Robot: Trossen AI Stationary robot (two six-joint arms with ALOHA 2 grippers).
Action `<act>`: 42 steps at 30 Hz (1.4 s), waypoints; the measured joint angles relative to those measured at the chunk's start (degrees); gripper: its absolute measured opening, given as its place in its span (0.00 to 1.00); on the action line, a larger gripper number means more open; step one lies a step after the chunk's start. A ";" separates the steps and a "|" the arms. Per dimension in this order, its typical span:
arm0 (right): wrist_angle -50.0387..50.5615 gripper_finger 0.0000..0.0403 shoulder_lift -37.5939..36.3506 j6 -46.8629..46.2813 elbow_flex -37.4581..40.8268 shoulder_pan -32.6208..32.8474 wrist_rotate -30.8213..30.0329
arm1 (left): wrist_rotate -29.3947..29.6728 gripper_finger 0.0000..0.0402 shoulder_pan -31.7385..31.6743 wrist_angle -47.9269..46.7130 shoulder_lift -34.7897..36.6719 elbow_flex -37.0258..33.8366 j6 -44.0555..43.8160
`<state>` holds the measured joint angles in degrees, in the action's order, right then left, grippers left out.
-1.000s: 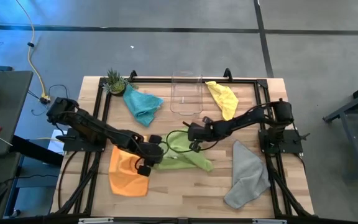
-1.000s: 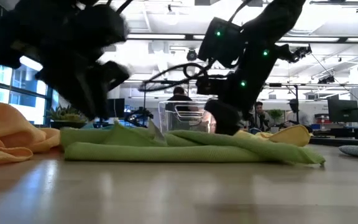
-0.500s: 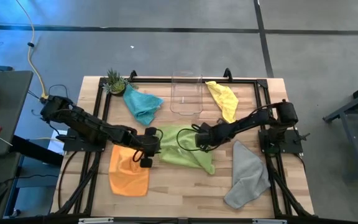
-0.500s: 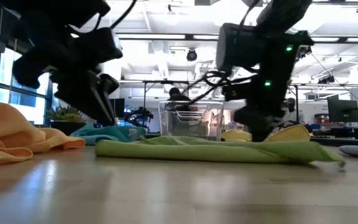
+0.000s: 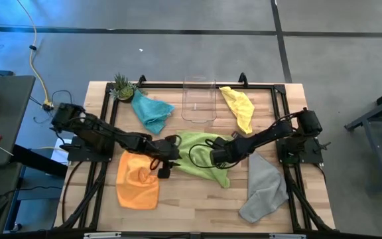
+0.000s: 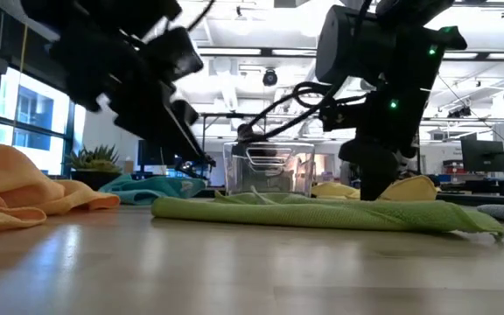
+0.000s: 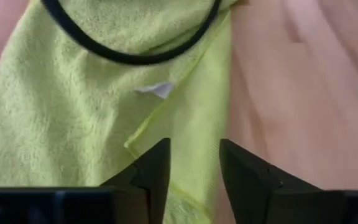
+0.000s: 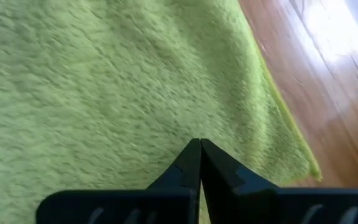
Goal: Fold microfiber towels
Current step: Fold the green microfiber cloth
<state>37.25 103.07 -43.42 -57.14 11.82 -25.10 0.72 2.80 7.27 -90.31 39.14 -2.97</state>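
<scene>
I am watching the lime green microfiber towel (image 5: 201, 153) lying spread flat at the middle of the wooden worktop (image 5: 197, 206). The left gripper (image 5: 165, 158) is hovering at the towel's left edge with its fingers (image 7: 157, 168) spread apart, gripping nothing. The right gripper (image 5: 216, 154) is resting over the towel's right part, its fingers (image 8: 194, 165) pressed together; I cannot tell whether cloth is pinched between them.
</scene>
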 joint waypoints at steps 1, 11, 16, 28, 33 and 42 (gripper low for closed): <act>-0.27 0.00 -0.02 0.33 0.00 0.13 -0.12 | 0.12 0.36 -0.37 0.09 -1.16 0.46 0.34; -1.21 0.00 -0.09 1.27 -0.02 0.63 -0.38 | 5.39 0.42 -1.48 0.32 -8.55 4.27 6.92; -1.57 0.00 -0.11 1.88 -0.07 0.63 -1.22 | 5.31 0.35 -2.07 0.07 -9.54 4.32 7.72; -1.70 0.00 -0.17 2.52 -0.09 0.63 -1.47 | 2.77 0.07 -3.73 0.67 -10.46 4.32 11.09; -1.67 0.00 -0.20 2.95 -0.11 0.63 -1.62 | 2.96 0.01 -2.17 0.93 -8.91 4.36 12.18; 3.59 0.00 -0.20 1.40 -0.11 0.63 -3.26 | 2.96 0.00 5.11 -5.28 -1.74 4.41 6.78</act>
<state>40.84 102.87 -42.02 -57.25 12.45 -28.36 3.68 7.91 1.98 -92.05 43.55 3.82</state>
